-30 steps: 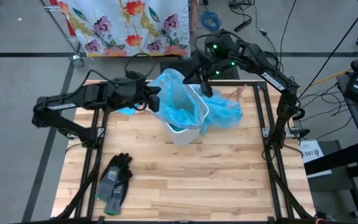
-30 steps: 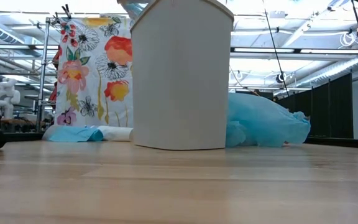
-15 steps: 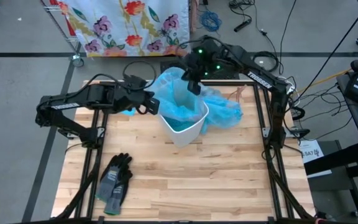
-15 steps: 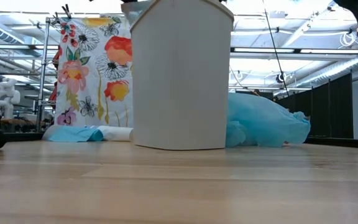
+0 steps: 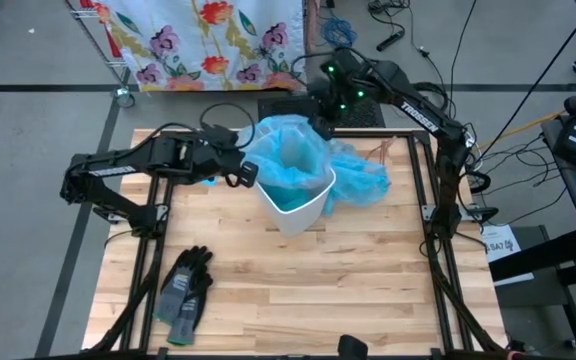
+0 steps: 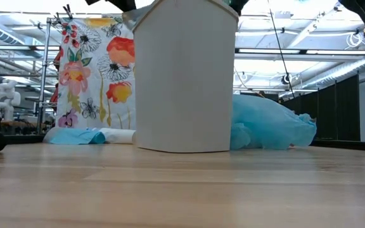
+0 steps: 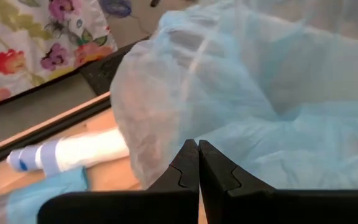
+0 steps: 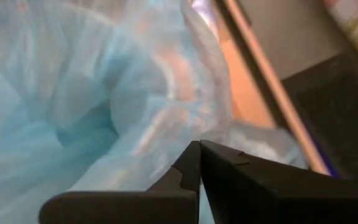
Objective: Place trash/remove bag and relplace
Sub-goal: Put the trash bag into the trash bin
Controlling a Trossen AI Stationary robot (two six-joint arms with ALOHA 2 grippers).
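Toward the far middle of the worktop [image 5: 298, 290] stands the white plastic bin [image 5: 294, 209], lined with a thin translucent blue plastic bag [image 5: 286, 160] whose mouth billows above the rim. I see none of the trash loose on the wood; whether any lies down in the liner I cannot tell from above.

My left pincer [image 5: 249, 172] sits at the bin's left rim, and its wrist view shows the fingers shut on nothing in front of that liner. My right pincer [image 5: 320, 128] is at the far right edge of the bag's mouth, likewise shut on nothing in its own wrist view.

Compared with a second ago, the bin still stands upright, and the right arm has swung from over the opening back to the far rim. I judge that neither edge is now held, but the liner is being spread or readied for lifting.

Just right of the bin lies a crumpled heap of blue plastic [image 5: 360, 178]. A white tube-shaped bottle [image 7: 67, 154] lies on the far left, and dark grey gloves [image 5: 184, 293] sit well apart on the near left.
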